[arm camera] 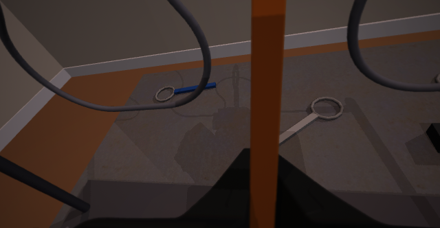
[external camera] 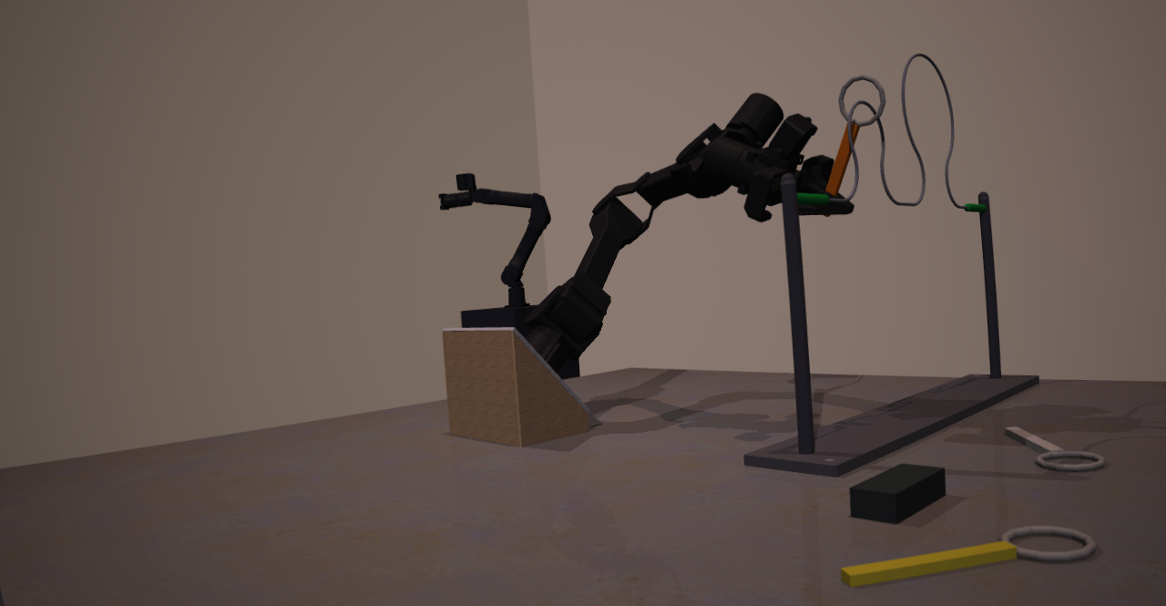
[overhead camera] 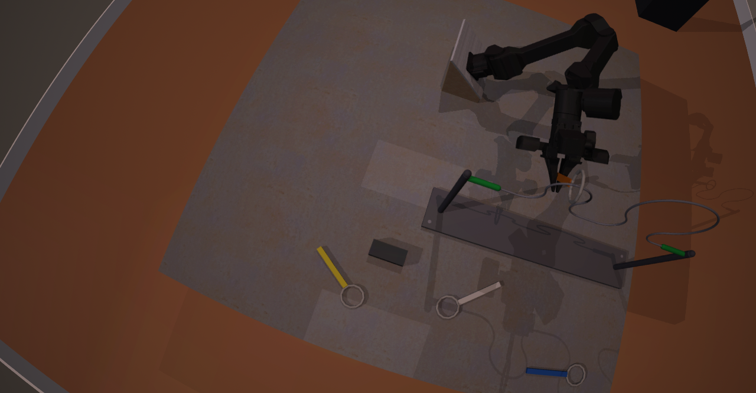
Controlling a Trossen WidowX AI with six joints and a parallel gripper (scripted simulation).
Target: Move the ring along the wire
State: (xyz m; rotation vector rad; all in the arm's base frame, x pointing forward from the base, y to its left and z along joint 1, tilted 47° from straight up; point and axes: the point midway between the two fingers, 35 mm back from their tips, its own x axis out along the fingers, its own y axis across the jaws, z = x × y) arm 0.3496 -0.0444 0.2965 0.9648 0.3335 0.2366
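Pale grey ring (overhead camera: 583, 181) (external camera: 840, 99), upright, around thin grey wire (overhead camera: 608, 224) (external camera: 951, 121) (arm camera: 206, 60) at lower hump; contact unclear. Orange handle (overhead camera: 564, 178) (external camera: 843, 158) (arm camera: 266, 84), straight, square-edged, slanting down from ring, gripped near lower end. Wire curvy, strung between two dark upright posts, nearer (overhead camera: 454, 190) (external camera: 799, 316) and farther (overhead camera: 654, 260) (external camera: 989, 284) (arm camera: 45, 183). Green part at each end, nearer (overhead camera: 484, 182) (external camera: 813, 199) and farther (overhead camera: 673, 250) (external camera: 973, 207).

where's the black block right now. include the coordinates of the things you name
In the top view, the black block (overhead camera: 388, 252) (external camera: 896, 492) (arm camera: 434, 137) lies just right of the yellow handle (overhead camera: 332, 266) (external camera: 929, 563); in the exterior view it sits between that handle and the stand's base plate (overhead camera: 528, 237) (external camera: 896, 426).
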